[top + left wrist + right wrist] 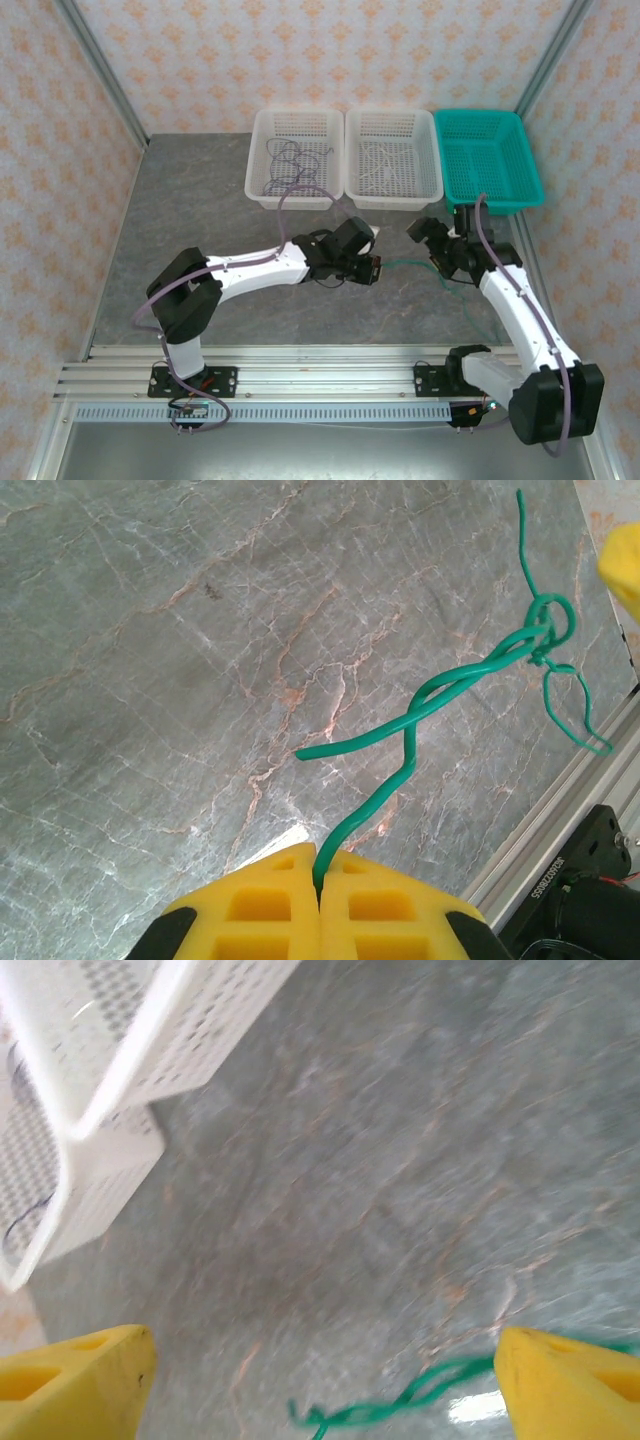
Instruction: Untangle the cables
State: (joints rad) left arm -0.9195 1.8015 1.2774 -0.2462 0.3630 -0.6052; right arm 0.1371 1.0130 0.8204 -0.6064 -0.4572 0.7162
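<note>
Yellow pads of left tool [320, 872] pressed together, pinching end of green cable [440, 688]. Cable rises twisted above grey marble table [150, 680] to knotted loops. Pads of right tool [320, 1380] spread wide, cable lying beyond them.

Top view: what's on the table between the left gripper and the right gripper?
A stretch of the green cable, running from the shut left gripper toward the open right gripper; otherwise bare table. The top view shows it.

White baskets [298, 112], teal basket [527, 152], marbled table [200, 225]
</note>
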